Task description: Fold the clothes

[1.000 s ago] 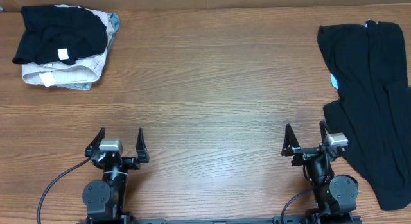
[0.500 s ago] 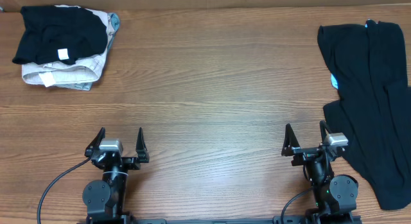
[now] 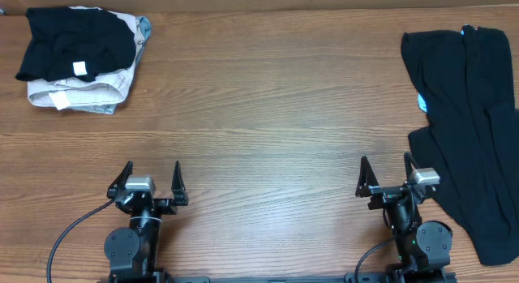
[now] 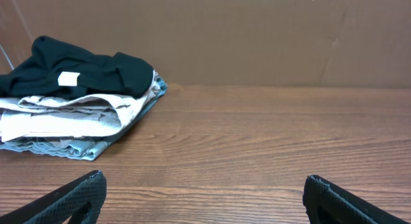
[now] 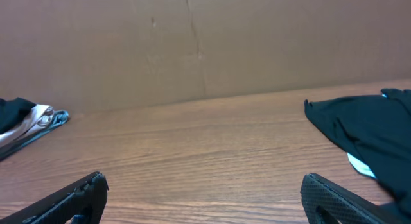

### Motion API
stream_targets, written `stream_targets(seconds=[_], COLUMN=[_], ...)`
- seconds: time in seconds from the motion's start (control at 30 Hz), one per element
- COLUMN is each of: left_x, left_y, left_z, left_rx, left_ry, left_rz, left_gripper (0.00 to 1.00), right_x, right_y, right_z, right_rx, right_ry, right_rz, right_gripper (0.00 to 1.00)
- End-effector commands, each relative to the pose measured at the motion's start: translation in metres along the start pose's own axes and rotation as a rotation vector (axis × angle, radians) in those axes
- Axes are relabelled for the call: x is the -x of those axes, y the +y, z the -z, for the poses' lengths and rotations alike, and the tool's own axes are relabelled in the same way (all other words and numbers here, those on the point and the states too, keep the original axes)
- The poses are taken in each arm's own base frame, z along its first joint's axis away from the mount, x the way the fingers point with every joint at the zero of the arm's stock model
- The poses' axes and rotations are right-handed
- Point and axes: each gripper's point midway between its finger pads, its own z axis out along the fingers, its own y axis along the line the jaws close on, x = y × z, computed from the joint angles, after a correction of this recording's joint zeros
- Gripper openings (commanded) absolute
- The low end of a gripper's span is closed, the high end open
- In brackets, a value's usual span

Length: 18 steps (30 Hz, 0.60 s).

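Observation:
A large black garment (image 3: 470, 121) lies crumpled along the table's right side, with a bit of light blue cloth (image 3: 422, 102) showing at its left edge; its near edge (image 5: 366, 137) fills the right of the right wrist view. At the far left a stack of folded clothes (image 3: 81, 56) has a black piece with a white tag on top; the left wrist view shows this stack (image 4: 77, 95) too. My left gripper (image 3: 149, 179) stands open at the front left, empty. Open and empty as well, my right gripper (image 3: 385, 174) sits just left of the black garment.
The wooden table (image 3: 268, 105) stretches between the two piles. A brown cardboard wall (image 4: 257, 38) runs along the table's far edge. A cable (image 3: 69, 234) trails from the left gripper.

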Motion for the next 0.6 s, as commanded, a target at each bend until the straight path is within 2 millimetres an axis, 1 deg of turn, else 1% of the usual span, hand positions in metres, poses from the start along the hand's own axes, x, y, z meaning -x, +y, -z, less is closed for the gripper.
stream_targets(seconds=[0.0, 0.13, 0.2, 0.23, 0.27, 0.33, 0.4, 0.47, 0.5, 0.57], left_x=[0.000, 0.000, 0.001, 0.006, 0.011, 0.013, 0.016, 0.026, 0.033, 0.047], left_y=[0.002, 0.002, 0.001, -0.001, -0.006, -0.014, -0.025, -0.044, -0.051, -0.055], left_z=[0.000, 0.000, 0.000, 0.000, 0.001, 0.001, 0.003, 0.008, 0.011, 0.016], left_rx=[0.015, 0.015, 0.007, -0.005, -0.033, -0.080, -0.142, -0.254, -0.295, -0.316], left_ry=[-0.005, -0.005, -0.009, -0.029, -0.048, -0.057, -0.068, -0.103, -0.123, -0.147], left_rz=[-0.024, -0.024, -0.017, -0.012, -0.013, -0.017, -0.021, -0.034, -0.041, -0.010], left_gripper=[1.00, 1.00, 1.00, 1.00, 1.00, 1.00, 1.00, 1.00, 1.00, 1.00], right_x=[0.001, 0.002, 0.008, 0.011, 0.018, 0.027, 0.033, 0.043, 0.050, 0.072], right_y=[0.000, 0.001, 0.002, 0.003, 0.004, 0.006, 0.014, 0.024, 0.029, 0.033], right_z=[0.000, 0.000, 0.000, 0.000, 0.001, 0.002, 0.003, 0.007, 0.009, 0.015], right_rx=[-0.001, 0.004, 0.009, 0.012, 0.017, 0.028, 0.068, 0.121, 0.140, 0.157], right_ry=[-0.017, -0.018, -0.041, -0.056, -0.085, -0.118, -0.132, -0.144, -0.157, -0.195], right_rz=[0.001, 0.001, 0.002, 0.002, 0.003, 0.005, 0.008, 0.012, 0.006, -0.035], right_gripper=[1.00, 1.00, 1.00, 1.00, 1.00, 1.00, 1.00, 1.00, 1.00, 1.00])
